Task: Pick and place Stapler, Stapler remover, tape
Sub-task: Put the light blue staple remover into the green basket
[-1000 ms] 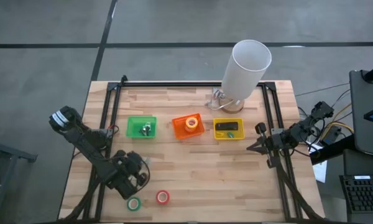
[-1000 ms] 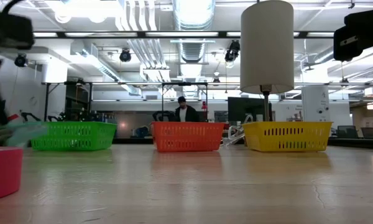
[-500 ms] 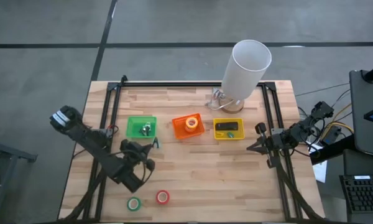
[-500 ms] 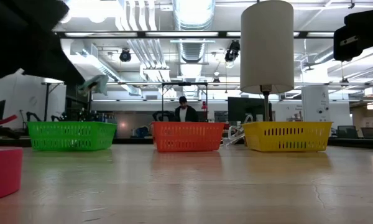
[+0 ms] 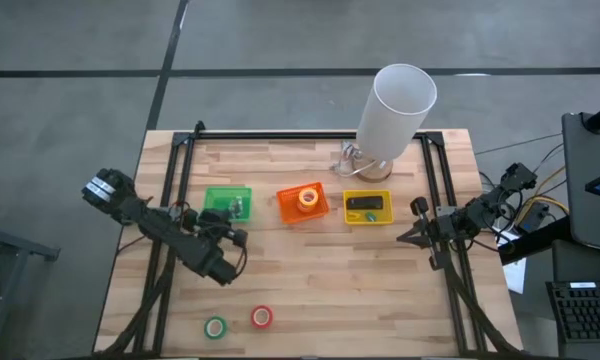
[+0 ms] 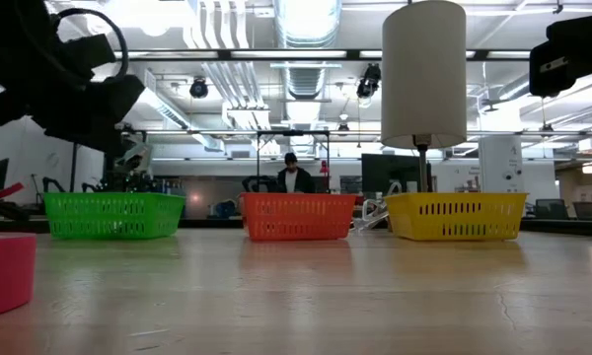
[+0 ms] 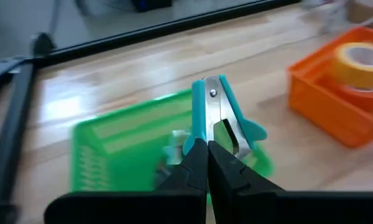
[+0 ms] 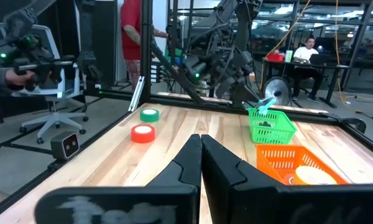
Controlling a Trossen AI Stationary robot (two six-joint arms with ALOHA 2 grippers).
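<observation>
My left gripper (image 7: pixel 206 155) is shut on a teal and metal staple remover (image 7: pixel 219 115), above the green bin (image 7: pixel 112 140), which has small items in it. The high view places this gripper (image 5: pixel 230 218) at the green bin's (image 5: pixel 220 200) near edge. The dark stapler (image 5: pixel 361 203) lies in the yellow bin (image 5: pixel 368 208). A yellow tape roll (image 5: pixel 307 198) sits in the orange bin (image 5: pixel 303 202). A green roll (image 5: pixel 216 327) and a red roll (image 5: pixel 262 317) lie flat on the table near its near edge. My right gripper (image 8: pixel 201 146) is shut and waits at the table's right edge. My left gripper pinches the staple remover between its two fingers at the end nearest them (image 7: pixel 201 138). The riveted hinge end (image 7: pixel 212 93) sticks out beyond the fingertips. The remover is lifted clear and hangs in the air above the green bin.
A white lamp (image 5: pixel 395 105) stands at the far edge behind the yellow bin. The three bins stand in a row across the table's middle. Black frame rails (image 5: pixel 177 190) run along the table's left, right and far sides. A person sits in the room beyond (image 6: pixel 292 176).
My left gripper has risen from the table's near-left area beside the tape rolls and travelled toward the far edge, carrying the staple remover. It now stands over the green bin. The fingers have stayed shut on the remover throughout.
</observation>
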